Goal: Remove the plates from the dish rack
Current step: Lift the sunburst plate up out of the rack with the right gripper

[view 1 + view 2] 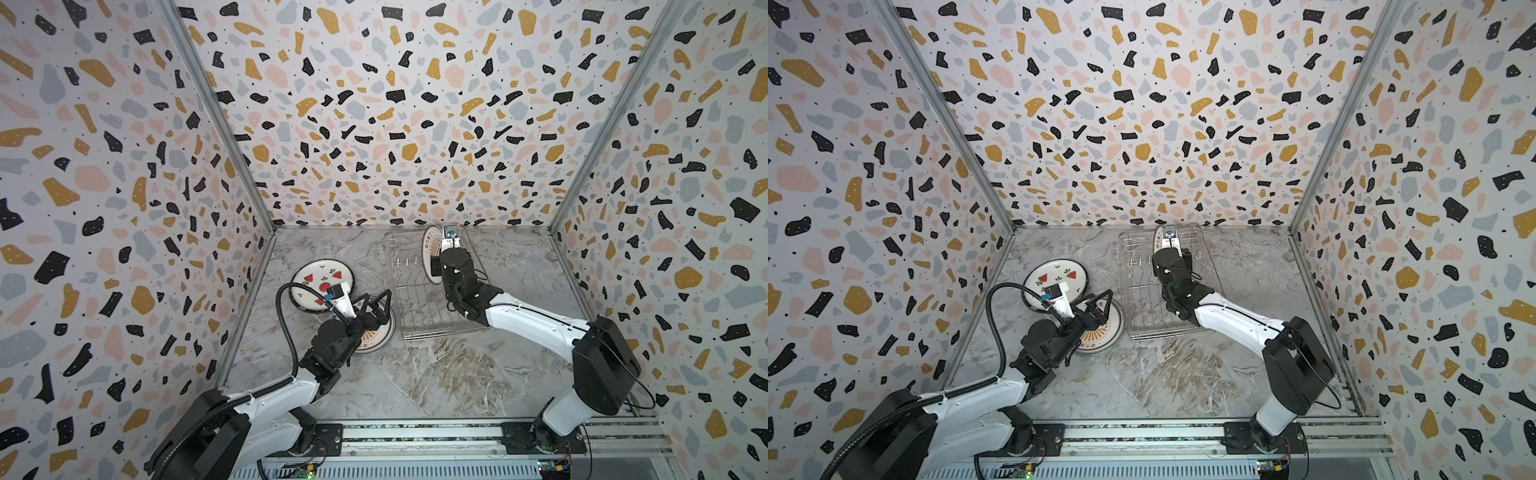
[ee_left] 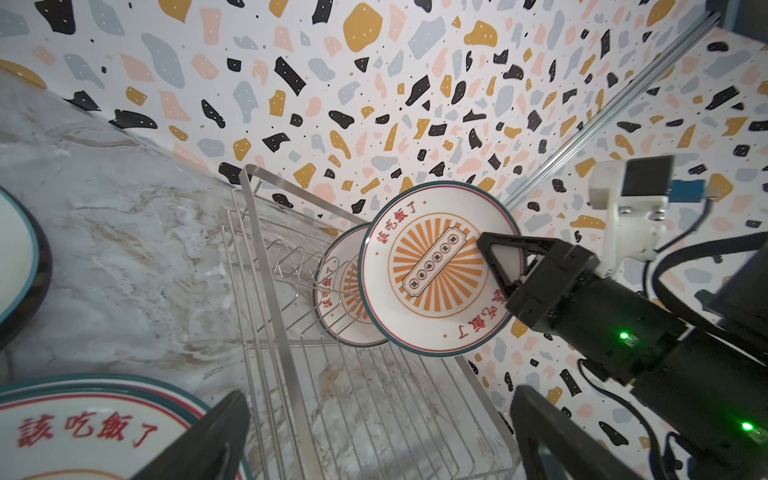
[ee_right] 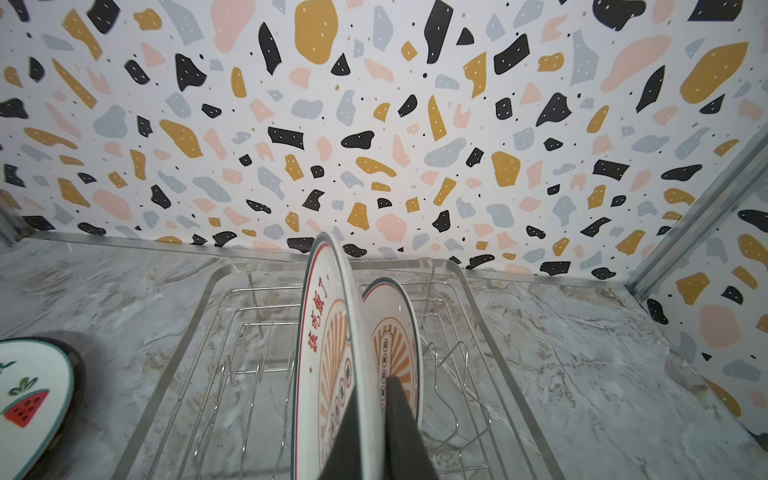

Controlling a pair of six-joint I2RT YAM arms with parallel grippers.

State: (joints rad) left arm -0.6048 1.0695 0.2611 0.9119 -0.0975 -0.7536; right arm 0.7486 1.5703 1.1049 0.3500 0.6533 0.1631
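1. The dish rack (image 1: 419, 307) (image 1: 1142, 307) is seen standing on the marble table (image 1: 436, 374), right of centre, with its far end close to the back wall.
2. Two sunburst plates are shown at the rack's far end. One, the held plate (image 2: 436, 270) (image 3: 332, 332), is kept upright on edge and stands higher than its neighbour. The second plate (image 2: 340, 291) (image 3: 395, 328) is left propped among the prongs just behind it.
3. The held plate is clamped at its rim by the right gripper (image 2: 484, 245) (image 3: 374, 399), one finger on each face. Whether its lower rim touches the wires cannot be told.
4. The rest of the rack (image 2: 266, 257) is shown bare, only wires and short prongs being visible.
5. A stack of sunburst plates (image 1: 380, 336) (image 1: 1104, 336) (image 2: 83, 428) is seen lying flat on the table just left of the rack's near corner.
6. The left gripper (image 1: 376, 297) (image 1: 1102, 297) (image 2: 378, 403) is pictured over that stack with its jaws spread wide and nothing between them.
7. The larger watermelon plate (image 1: 316, 278) (image 1: 1054, 274) (image 3: 29, 395) is seen flat on the table beyond the stack, toward the left wall.
8. The scene is enclosed by terrazzo-patterned walls (image 1: 395, 124).
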